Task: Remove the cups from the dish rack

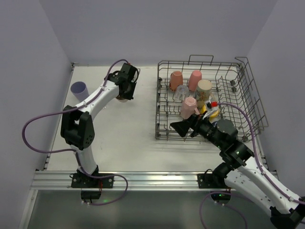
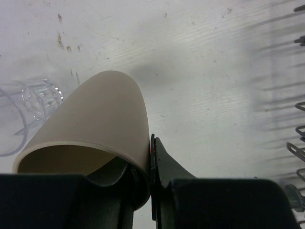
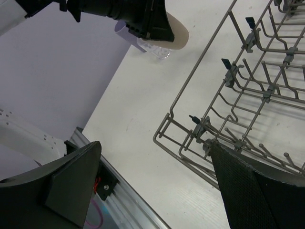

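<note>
1. Taking the dish rack (image 1: 164, 102) as landmark: grey wire, rows of upright tines, raised handles, set on the table (image 1: 133, 124).
2. Reaching over the rack's near-left corner with the right gripper (image 1: 183, 128), fingers spread wide, nothing between them.
3. Hanging left of the rack, apart from it, with the left gripper (image 1: 125, 93) clenched on the beige cup (image 2: 95, 119): one finger inside the rim, one outside, cup tilted; cannot tell whether touching the table.
4. Holding inside the rack, toward its far middle, a salmon cup (image 1: 176, 79), a pink cup (image 1: 194, 79) and a cream cup (image 1: 204, 88); nearer, a clear glass (image 1: 181, 93), a second pink cup (image 1: 189, 107), and a yellow cup (image 1: 209, 113) partly hidden by the right arm.
5. Standing well left of the rack: a lavender cup (image 1: 79, 88); just beside the beige cup, a clear tumbler (image 2: 28, 109).
</note>
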You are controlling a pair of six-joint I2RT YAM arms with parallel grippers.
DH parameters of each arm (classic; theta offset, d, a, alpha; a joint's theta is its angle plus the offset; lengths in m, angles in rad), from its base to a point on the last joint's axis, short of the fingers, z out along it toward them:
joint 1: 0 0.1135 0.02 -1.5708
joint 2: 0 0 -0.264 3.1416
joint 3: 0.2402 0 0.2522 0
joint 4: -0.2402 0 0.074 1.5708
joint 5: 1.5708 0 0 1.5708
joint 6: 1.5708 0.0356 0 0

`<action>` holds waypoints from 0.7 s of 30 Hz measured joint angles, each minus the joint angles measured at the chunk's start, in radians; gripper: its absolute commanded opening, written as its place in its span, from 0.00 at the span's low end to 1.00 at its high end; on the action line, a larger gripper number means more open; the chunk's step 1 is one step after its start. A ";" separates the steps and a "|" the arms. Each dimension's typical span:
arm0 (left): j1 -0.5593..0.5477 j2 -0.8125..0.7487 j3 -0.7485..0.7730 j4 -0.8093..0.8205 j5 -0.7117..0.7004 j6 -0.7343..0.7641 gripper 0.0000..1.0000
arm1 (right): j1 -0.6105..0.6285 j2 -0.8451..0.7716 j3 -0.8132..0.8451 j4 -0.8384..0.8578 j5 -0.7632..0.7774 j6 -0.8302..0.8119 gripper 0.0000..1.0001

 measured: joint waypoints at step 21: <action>0.089 0.187 0.097 -0.027 0.035 0.028 0.22 | 0.000 -0.001 -0.028 -0.028 0.003 -0.008 0.99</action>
